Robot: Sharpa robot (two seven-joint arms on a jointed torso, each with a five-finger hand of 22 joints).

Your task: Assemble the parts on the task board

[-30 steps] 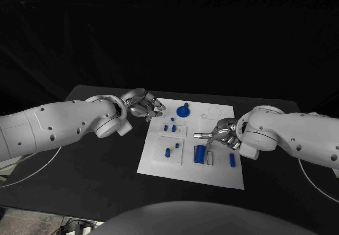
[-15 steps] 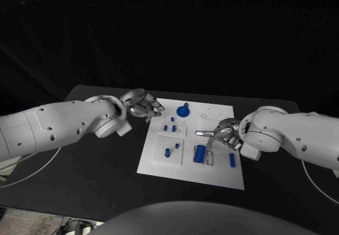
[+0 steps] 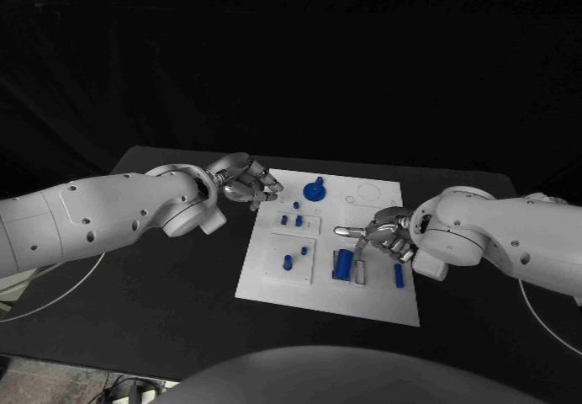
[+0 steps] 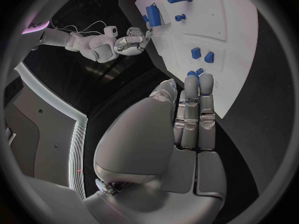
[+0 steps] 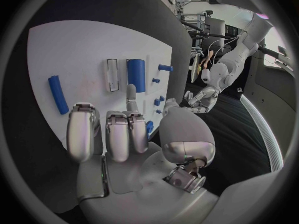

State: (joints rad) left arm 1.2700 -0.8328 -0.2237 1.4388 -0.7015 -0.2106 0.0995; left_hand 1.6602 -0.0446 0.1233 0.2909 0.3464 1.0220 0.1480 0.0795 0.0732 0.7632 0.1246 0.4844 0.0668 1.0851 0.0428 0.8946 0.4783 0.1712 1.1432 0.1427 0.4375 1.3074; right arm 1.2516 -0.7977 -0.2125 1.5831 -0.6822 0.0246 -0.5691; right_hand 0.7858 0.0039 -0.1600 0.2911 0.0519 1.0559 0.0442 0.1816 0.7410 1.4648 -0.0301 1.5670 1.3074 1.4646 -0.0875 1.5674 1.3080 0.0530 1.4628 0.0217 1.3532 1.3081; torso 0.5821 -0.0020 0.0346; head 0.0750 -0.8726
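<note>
The white task board (image 3: 327, 290) lies in the middle of the black table. On it are a round blue knob (image 3: 314, 191), small blue pegs (image 3: 291, 220), a short blue piece (image 3: 288, 259), a blue block (image 3: 345, 263) and a blue rod (image 3: 398, 274). My right hand (image 3: 379, 232) hovers over the board's right side just beyond the block, fingers curled, holding nothing. One finger (image 5: 131, 97) stretches toward the block (image 5: 136, 74) and the narrow slot (image 5: 112, 74) beside it. My left hand (image 3: 246, 181) hangs at the board's far left corner with its fingers curled in, holding nothing.
The table's black surface (image 3: 158, 286) runs bare around the board on both sides. A pale cable loop (image 3: 73, 290) lies at the table's left edge. The right wrist view shows the blue rod (image 5: 58, 93) lying apart from the slot.
My right arm has drifted slightly toward the near right, and the hand has barely shifted. My left hand and the parts have not moved.
</note>
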